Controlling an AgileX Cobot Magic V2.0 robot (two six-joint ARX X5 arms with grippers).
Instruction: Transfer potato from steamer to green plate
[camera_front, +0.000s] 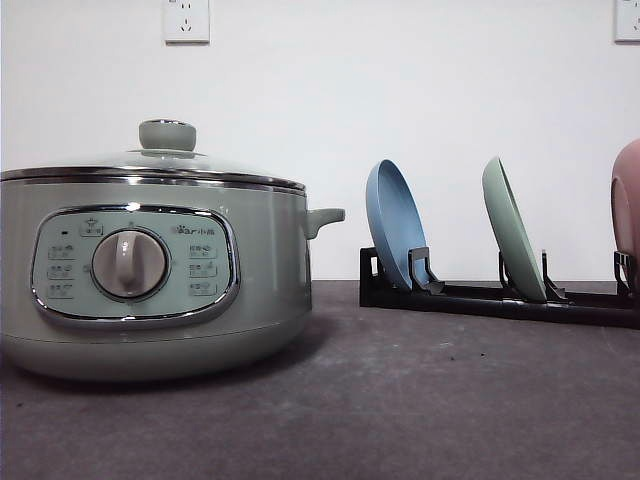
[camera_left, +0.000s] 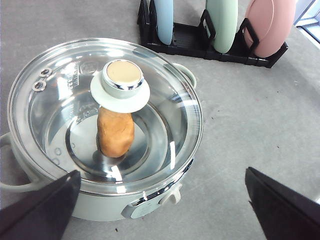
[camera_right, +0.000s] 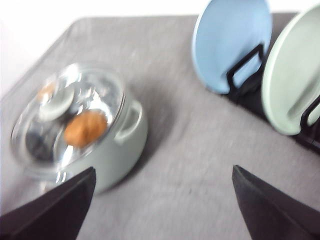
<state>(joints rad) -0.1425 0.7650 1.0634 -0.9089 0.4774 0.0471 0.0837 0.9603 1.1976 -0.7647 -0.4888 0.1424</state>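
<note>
Both jaws stand wide and hold nothing: the left gripper (camera_left: 160, 200) hovers short of the steamer (camera_left: 100, 135), the right gripper (camera_right: 162, 200) off to its side. Inside lies the potato (camera_left: 115, 131), under the closed glass lid (camera_left: 165, 115), so the left arm is nearer. Its long axis points away from the left jaws. Blur softens the right wrist view. Upright in the rack (camera_front: 500, 298) stands the green plate (camera_front: 512, 240).

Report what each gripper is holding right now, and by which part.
Nothing is held. The left gripper and right gripper both stand open with nothing between the fingers. The potato lies inside the steamer under its lid.
</note>
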